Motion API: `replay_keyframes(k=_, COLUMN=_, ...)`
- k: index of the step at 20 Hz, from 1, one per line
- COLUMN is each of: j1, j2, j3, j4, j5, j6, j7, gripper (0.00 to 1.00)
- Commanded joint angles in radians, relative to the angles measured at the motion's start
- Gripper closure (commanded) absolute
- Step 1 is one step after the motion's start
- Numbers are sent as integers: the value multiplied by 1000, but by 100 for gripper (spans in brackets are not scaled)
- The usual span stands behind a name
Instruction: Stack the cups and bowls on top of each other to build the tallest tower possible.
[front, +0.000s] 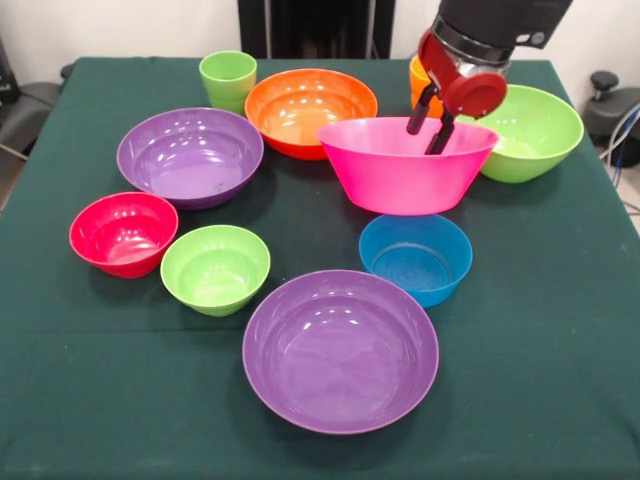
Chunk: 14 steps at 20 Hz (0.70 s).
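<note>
My gripper (427, 135) reaches down into the huge pink bowl (395, 180) near its far rim. Its two fingers stand apart with a gap, and nothing is between them. The pink bowl holds nothing else, and no bowl sits inside another. One purple bowl (190, 155) stands at the left and the other (340, 350) at the near middle. The large orange bowl (310, 105) and the large lime green bowl (535, 130) stand at the back. The small red (123, 232), lime green (215, 268) and blue (415, 257) bowls stand apart. The light green cup (228, 78) stands upright. The orange cup (419, 80) is mostly hidden behind the gripper.
All things stand on a dark green tablecloth (560, 330). The robot's pedestal (310, 25) is at the far edge. A dark object (612, 100) stands beyond the table's right edge.
</note>
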Motion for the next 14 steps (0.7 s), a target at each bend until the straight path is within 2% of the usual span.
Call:
replay_keyframes(k=1, j1=10, j2=-50, j3=51, j4=-38, j5=2, j6=144, j7=214, gripper=0)
replay_keyframes(k=5, j1=21, j2=-56, j3=28, j4=-68, j5=-7, j6=195, j7=233, gripper=0)
replay_keyframes(k=14, j1=35, j2=-39, j3=18, j4=-105, j5=2, j6=206, j7=244, gripper=0)
